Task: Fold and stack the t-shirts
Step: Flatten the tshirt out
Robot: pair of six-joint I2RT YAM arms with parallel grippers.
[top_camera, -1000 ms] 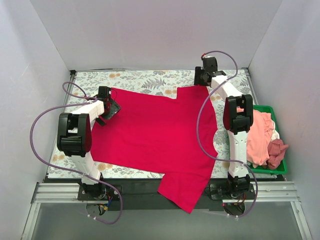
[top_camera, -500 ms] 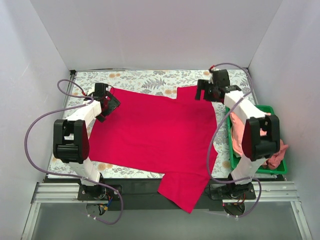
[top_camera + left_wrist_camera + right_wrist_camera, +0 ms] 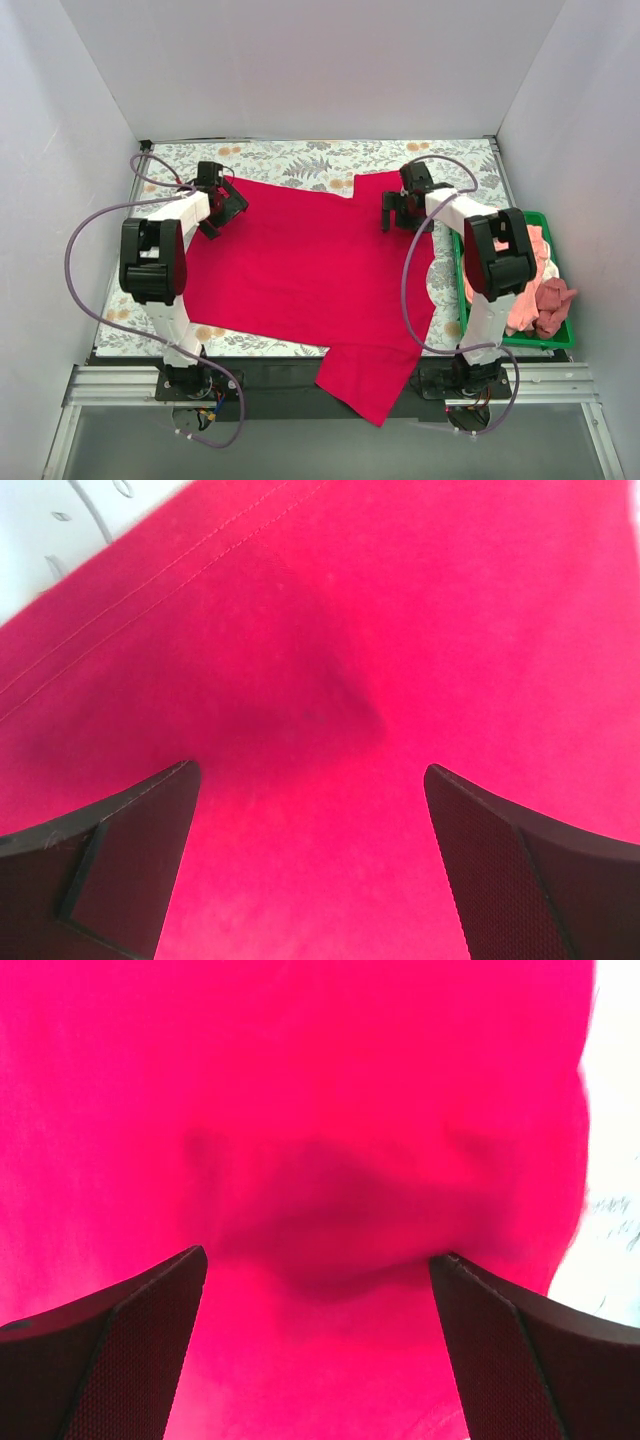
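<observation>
The crimson red t-shirt [image 3: 310, 265] lies spread across the floral table, one part hanging over the near edge. My left gripper [image 3: 225, 208] is low over its far left corner, jaws open, with red cloth [image 3: 320, 720] filling the gap between the fingers. My right gripper [image 3: 403, 212] is low over the far right part of the shirt, jaws open, with a raised fold of red cloth [image 3: 320, 1230] between the fingers. The salmon pink shirt [image 3: 520, 285] and the maroon-pink shirt [image 3: 552, 305] lie crumpled in the green bin.
The green bin [image 3: 545, 338] stands at the table's right edge. The floral table surface [image 3: 300, 160] shows along the far side and the left edge. White walls close in the back and both sides.
My right gripper has come in from the far right corner onto the shirt's far right part. My left gripper has shifted slightly along the shirt's far left corner.
</observation>
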